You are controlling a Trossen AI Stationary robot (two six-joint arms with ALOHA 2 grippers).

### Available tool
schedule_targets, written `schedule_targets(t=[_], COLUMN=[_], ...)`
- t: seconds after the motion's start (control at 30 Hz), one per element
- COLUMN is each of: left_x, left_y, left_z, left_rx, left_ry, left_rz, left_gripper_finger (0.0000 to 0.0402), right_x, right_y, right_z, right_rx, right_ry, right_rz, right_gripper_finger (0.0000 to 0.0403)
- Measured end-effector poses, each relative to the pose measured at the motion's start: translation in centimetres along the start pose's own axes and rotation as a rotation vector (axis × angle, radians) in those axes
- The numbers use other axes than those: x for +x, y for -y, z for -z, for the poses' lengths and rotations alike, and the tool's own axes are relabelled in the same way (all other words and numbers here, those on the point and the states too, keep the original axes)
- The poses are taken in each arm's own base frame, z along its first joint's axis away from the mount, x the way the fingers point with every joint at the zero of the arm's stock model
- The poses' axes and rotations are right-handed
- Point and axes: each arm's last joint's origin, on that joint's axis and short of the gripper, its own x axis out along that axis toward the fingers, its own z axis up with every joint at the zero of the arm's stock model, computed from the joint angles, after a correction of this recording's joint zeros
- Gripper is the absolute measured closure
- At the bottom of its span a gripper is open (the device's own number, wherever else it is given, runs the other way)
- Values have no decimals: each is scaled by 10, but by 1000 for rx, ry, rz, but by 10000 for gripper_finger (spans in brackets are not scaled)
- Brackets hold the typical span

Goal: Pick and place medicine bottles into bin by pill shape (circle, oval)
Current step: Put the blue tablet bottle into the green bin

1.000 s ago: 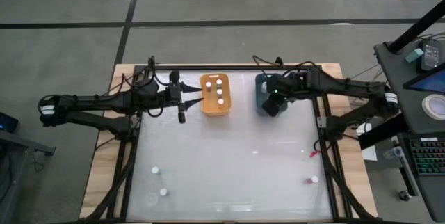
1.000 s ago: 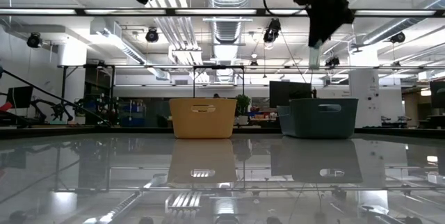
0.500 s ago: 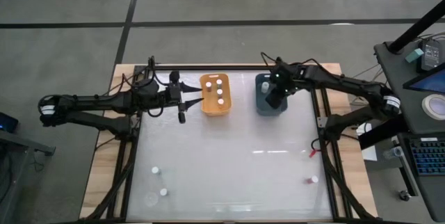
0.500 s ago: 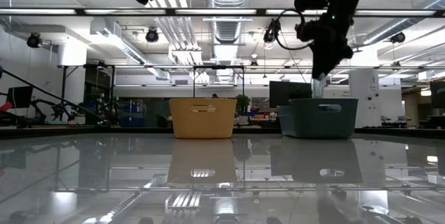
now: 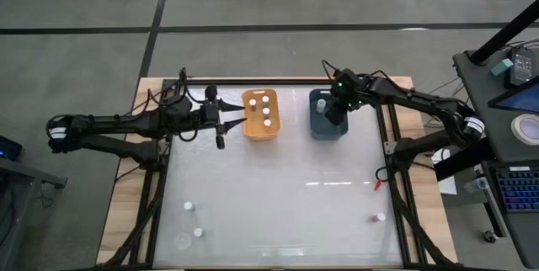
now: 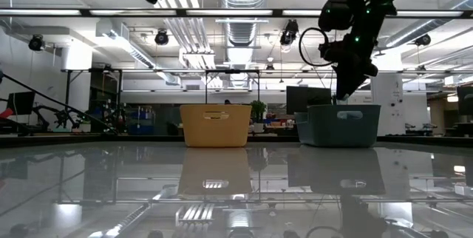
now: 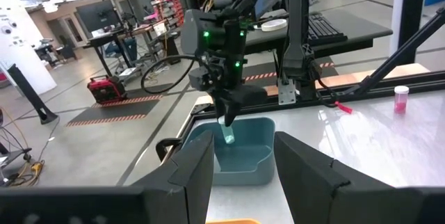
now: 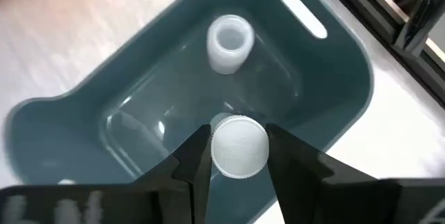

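The right gripper point(image 8: 238, 156) hangs over the blue bin point(image 5: 327, 114), fingers pinching a white-capped medicine bottle point(image 8: 239, 147) by its cap. This looks like the drop-off step: the bottle is inside the bin's outline but not released, so the next move calls for spreading the fingers, perhaps after easing lower. The right wrist view shows what the high view also shows: another bottle point(image 8: 229, 42) already lying in that bin. The left wrist view catches the held bottle point(image 7: 228, 135) dangling just below the bin's rim point(image 7: 236, 122). The left gripper point(image 5: 239, 121) waits beside the orange bin point(image 5: 261, 114), fingers spread and empty. Loose bottles point(image 5: 189, 206) wait at the table's point(image 5: 278, 187) near edge, well apart from both bins.
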Motion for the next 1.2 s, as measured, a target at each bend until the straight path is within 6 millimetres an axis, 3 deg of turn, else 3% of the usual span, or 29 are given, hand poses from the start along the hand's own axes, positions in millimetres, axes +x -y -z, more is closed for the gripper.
schedule_targets(t=[0.67, 1.2], left_x=[0, 0], left_y=[0, 0], left_z=[0, 0], left_rx=[17, 17], left_ry=[-3, -3], left_rz=[0, 0], left_gripper_finger=[266, 266], right_x=[56, 58], right_y=[15, 15], right_z=[-21, -35], right_rx=[-73, -77], right_ry=[-146, -136], right_rz=[27, 27], right_gripper_finger=[282, 263])
